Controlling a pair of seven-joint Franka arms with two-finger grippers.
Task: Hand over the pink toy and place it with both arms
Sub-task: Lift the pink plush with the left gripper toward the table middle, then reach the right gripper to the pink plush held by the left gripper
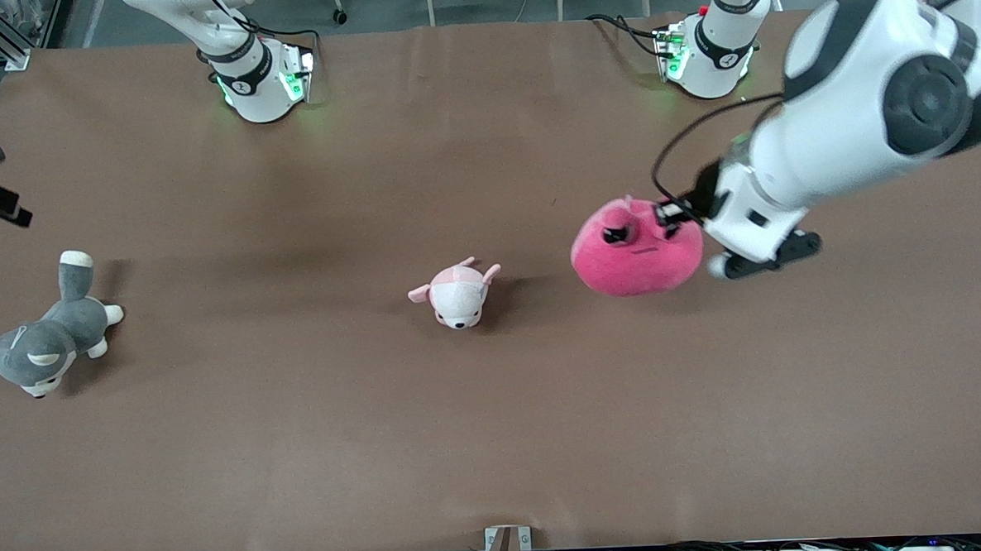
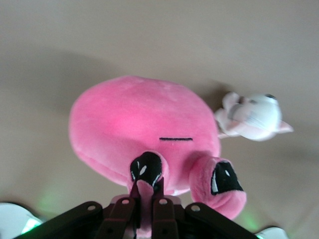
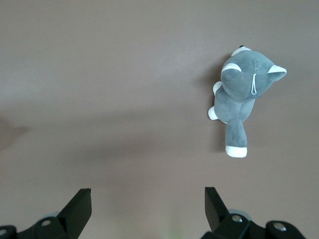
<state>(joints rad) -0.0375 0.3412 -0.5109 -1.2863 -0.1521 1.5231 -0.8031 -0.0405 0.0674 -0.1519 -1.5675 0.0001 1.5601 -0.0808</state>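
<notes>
While the left gripper point(image 1: 672, 214) pinches the pink toy point(image 1: 635, 257) by an eye knob over the surface's point(image 1: 498, 441) left-arm end, the right gripper point(image 3: 148, 201) moves, fingers wide; next, I'd judge, comes the handover.

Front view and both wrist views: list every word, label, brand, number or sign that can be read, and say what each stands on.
None can be read.
Black band on the right arm's base: a small white mark, too small to read.
Black band on the left arm's base: a small white mark, too small to read.
pink toy, pale pink plush, grey plush dog: stitched face marks only, no text.
</notes>
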